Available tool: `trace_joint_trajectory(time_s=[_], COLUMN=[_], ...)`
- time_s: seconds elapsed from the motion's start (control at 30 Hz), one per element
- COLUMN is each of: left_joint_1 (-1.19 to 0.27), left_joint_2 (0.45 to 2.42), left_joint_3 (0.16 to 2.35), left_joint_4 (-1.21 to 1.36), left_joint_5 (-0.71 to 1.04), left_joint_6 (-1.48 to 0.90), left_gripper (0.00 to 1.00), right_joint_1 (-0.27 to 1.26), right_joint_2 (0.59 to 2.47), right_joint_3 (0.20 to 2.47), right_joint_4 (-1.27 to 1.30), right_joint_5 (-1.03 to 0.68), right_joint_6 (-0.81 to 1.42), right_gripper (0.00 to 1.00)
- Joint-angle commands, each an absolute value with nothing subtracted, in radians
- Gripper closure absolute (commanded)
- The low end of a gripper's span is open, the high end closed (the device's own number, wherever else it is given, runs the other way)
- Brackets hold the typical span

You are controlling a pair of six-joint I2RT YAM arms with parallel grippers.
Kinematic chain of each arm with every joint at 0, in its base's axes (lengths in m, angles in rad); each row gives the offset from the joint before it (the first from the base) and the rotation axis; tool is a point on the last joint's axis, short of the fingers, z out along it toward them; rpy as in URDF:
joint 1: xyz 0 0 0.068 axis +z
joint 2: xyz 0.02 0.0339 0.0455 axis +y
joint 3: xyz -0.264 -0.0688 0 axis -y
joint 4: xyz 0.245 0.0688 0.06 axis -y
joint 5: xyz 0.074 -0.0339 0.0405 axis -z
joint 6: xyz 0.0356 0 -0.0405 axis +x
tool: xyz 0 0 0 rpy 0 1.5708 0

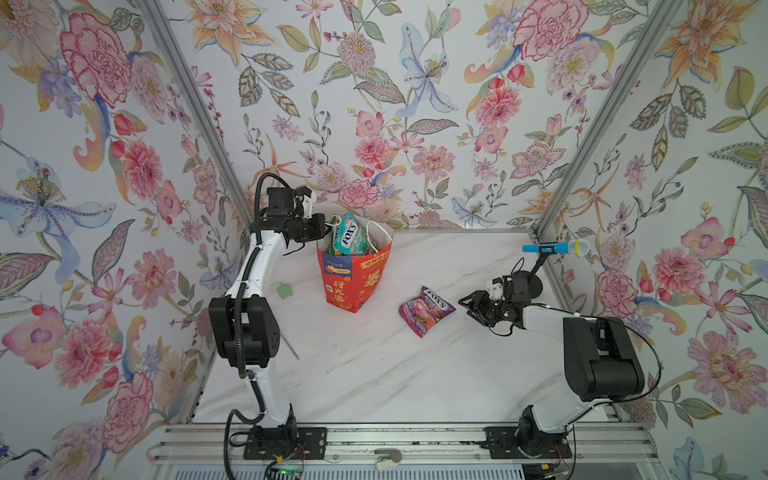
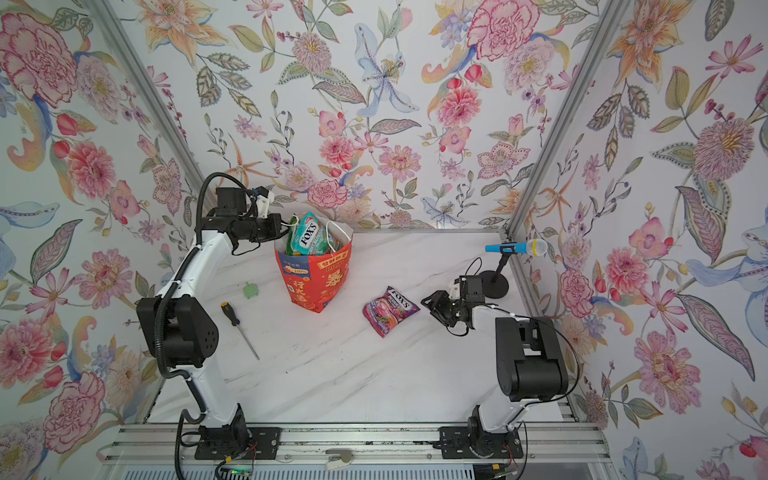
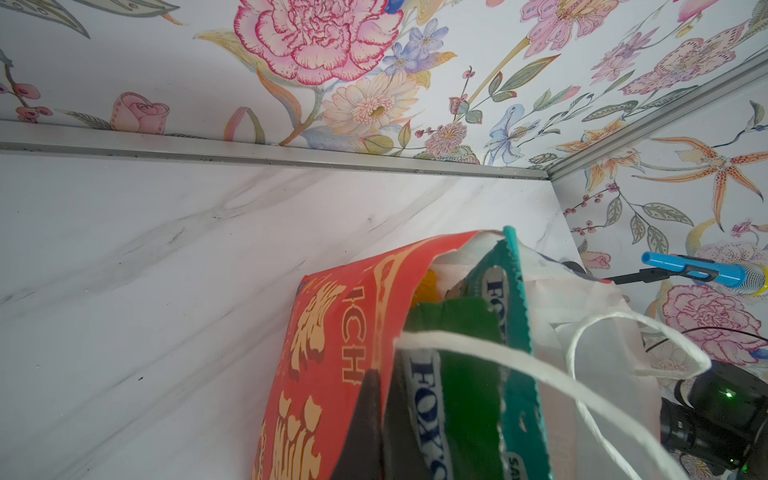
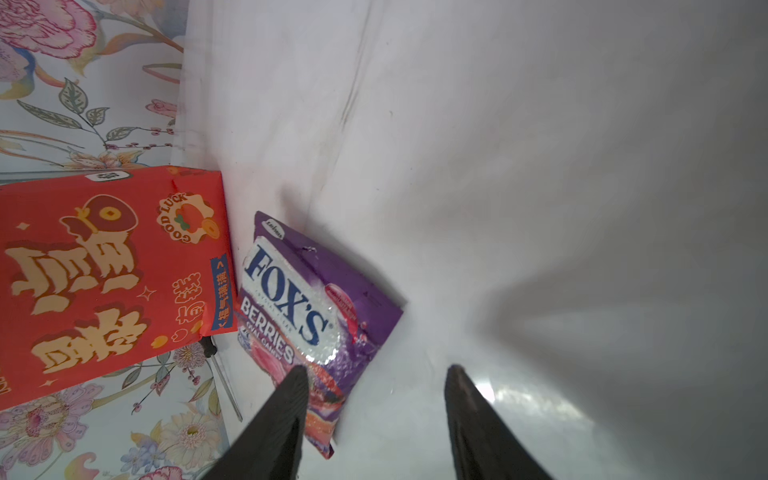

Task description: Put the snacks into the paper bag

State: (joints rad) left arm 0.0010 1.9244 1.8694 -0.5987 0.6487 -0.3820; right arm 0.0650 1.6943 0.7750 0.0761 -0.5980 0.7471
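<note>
The left claw (image 1: 327, 231) is mostly hidden. In both top views its tips vanish at the rim of the paper bag (image 1: 353, 282). Its wrist view shows two dark fingers (image 3: 365, 411), closed together, cut off by the frame and lying along the red wall. The claw is closed; whether paper is pinched in it is hard to make out. Its arm stands tall, forearm level, reaching the bag from the left.

The right claw (image 1: 469, 305) is about half spread and empty, on a low, folded arm. It points at the purple packet (image 1: 426, 309), which lies flat on the table (image 1: 374, 374) right of the bag. In the wrist view one finger (image 4: 291, 415) overlaps the packet's corner; contact is unclear.

The bag stands upright. A teal packet (image 1: 347, 237) and a green packet (image 3: 457, 374) stick out of its mouth, and whatever lies deeper is hidden.
</note>
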Motion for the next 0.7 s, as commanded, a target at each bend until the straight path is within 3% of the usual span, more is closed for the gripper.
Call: trace_joint_trajectory(time_s=[0.0, 0.37, 0.67], left_joint_1=[0.018, 0.018, 0.024], left_joint_2=[1.859, 1.866, 1.863], left_joint_3=[1.879, 1.896, 1.909], left_joint_4=[-0.581, -0.595, -0.614], left_joint_5=[0.660, 0.655, 0.647], left_joint_6=[-0.377, -0.375, -0.365], left_gripper=[1.00, 1.00, 1.00], right_joint_1=[0.070, 0.101, 0.165], right_joint_2=[1.742, 1.886, 1.877], right_joint_3=[0.793, 0.805, 0.824], right_joint_4=[0.125, 0.269, 0.251], right_joint_5=[-0.660, -0.715, -0.744], right_joint_6=[0.730, 0.788, 0.753], right_gripper=[0.45, 0.45, 0.45])
